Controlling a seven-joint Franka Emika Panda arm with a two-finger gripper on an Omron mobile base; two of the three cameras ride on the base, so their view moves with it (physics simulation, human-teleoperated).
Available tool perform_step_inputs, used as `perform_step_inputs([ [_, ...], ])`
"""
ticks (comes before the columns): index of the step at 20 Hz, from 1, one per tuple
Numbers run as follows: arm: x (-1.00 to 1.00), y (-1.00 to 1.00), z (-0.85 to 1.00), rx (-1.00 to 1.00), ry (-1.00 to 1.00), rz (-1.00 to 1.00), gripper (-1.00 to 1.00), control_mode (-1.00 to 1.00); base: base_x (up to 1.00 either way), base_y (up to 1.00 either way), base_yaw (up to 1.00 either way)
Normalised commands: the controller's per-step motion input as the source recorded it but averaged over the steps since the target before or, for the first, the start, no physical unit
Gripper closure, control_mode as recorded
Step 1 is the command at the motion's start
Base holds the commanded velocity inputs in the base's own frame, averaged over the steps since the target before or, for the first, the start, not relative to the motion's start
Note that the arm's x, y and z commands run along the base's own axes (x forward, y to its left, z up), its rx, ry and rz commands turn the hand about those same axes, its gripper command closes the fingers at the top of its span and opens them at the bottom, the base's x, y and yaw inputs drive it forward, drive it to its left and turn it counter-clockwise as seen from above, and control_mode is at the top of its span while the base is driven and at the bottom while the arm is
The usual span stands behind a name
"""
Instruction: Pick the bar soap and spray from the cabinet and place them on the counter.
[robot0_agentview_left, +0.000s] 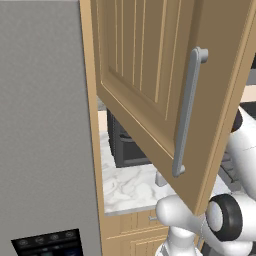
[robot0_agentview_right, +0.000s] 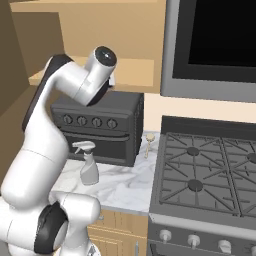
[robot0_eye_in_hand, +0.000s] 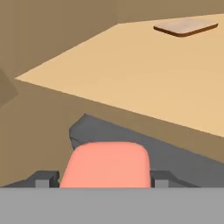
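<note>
Cabinet (robot0_agentview_left: 145, 75): door swung wide open, grey bar handle (robot0_agentview_left: 187, 112) running upright; shelf inside with a small flat brown piece on it.
Counter (robot0_agentview_right: 125, 187): white marble, beside the stove.
Arm: elbow raised high, forearm reaching into the cabinet at shelf level.
Spray (robot0_agentview_right: 88, 165): upright on the counter before the dark toaster oven (robot0_agentview_right: 100, 127), nozzle pointing left in the right base view.
Gripper (robot0_eye_in_hand: 105, 180): clamped on the bar soap.
Bar soap (robot0_eye_in_hand: 107, 164): pink, long axis spanning between the fingers, just above the shelf edge.

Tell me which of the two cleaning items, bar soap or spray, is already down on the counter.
The spray bottle, standing upright on the marble counter before the toaster oven; the pink bar soap sits between the pincer's fingertips.
</note>
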Motion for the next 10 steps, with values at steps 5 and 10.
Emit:
perform_step_inputs([
  [5,-0.38,-0.27,-0.17,-0.01,0.0,0.02,1.0,-1.0,0.0,0.0,0.0],
  [10,-0.35,-0.3,-0.12,-0.01,-0.01,0.01,1.0,-1.0,0.0,0.0,0.0],
])
